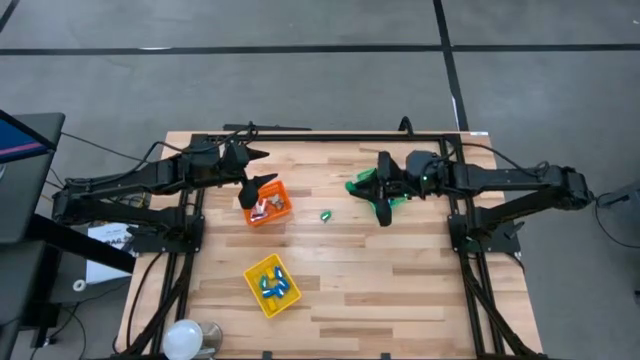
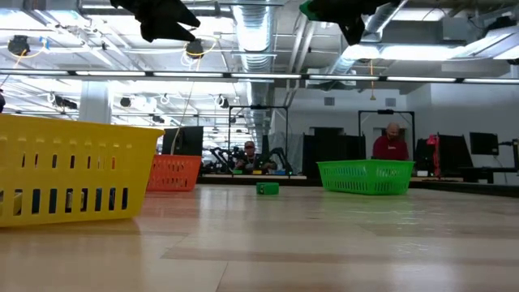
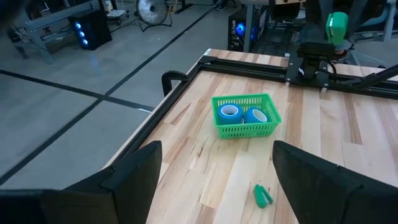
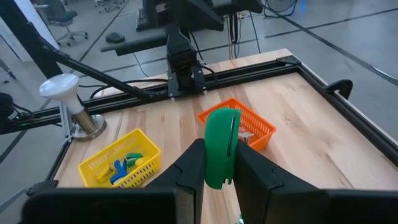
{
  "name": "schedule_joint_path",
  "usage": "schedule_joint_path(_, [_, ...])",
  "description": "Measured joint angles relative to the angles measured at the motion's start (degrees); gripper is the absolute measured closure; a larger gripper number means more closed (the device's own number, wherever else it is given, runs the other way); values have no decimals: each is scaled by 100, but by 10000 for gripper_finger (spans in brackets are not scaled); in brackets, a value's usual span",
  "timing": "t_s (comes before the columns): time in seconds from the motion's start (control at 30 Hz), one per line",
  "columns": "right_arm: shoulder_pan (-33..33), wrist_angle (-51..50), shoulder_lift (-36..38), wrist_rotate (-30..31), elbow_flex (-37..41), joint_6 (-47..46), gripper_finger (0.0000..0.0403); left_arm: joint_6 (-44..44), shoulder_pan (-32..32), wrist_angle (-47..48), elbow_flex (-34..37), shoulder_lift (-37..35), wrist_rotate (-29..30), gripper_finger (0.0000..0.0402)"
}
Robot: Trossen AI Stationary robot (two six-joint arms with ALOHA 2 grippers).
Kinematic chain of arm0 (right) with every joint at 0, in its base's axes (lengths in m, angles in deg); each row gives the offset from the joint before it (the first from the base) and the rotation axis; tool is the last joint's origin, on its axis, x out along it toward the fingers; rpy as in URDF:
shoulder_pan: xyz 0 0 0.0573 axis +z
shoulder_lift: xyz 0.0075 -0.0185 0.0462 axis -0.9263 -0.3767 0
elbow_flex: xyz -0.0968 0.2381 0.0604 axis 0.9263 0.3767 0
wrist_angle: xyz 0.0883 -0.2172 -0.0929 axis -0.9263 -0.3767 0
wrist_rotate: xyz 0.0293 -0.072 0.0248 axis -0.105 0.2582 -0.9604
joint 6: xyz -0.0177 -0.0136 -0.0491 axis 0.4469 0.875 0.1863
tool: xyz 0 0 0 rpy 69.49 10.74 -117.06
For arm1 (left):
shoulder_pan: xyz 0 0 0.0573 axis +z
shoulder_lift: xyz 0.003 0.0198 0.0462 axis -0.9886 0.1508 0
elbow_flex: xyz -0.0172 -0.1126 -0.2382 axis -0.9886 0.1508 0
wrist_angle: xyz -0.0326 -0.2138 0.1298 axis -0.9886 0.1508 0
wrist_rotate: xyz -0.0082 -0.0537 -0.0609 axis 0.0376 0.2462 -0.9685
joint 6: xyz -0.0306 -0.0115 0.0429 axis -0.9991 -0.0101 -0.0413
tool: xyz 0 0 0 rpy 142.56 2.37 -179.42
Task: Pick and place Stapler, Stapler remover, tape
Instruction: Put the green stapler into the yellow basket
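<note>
Your right gripper (image 4: 219,163) clenched on green piece (image 4: 221,147), upright between fingers, raised over table (image 1: 400,270) near green bin (image 3: 245,116). Piece: smooth, rounded top, slit down one edge; can't tell what tool. Two blue tape rolls (image 3: 241,113), pale centres, lie inside green bin. Small green item (image 1: 326,214) lies loose on table between orange bin (image 1: 267,203) and green bin. Your left gripper (image 3: 216,180) released, fingers wide, above orange bin. Yellow bin (image 1: 271,284) holds small blue, green, yellow pieces. No readable writing.
</note>
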Motion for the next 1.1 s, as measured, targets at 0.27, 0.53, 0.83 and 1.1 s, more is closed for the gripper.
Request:
schedule_joint_path(0.27, [50, -2, 0, 2, 0, -133, 344, -1, 0, -46, 0, 0, 0, 105])
schedule_joint_path(0.53, [43, -4, 0, 2, 0, -151, 344, -1, 0, -72, 0, 2, -2, 105])
schedule_joint_path(0.83, [43, 129, -81, 2, -10, -151, 344, -1, 0, -89, 0, 2, -2, 105])
schedule_joint_path(1.1, [43, 445, -708, -33, -468, -134, 344, -1, 0, -116, 0, 2, -2, 105])
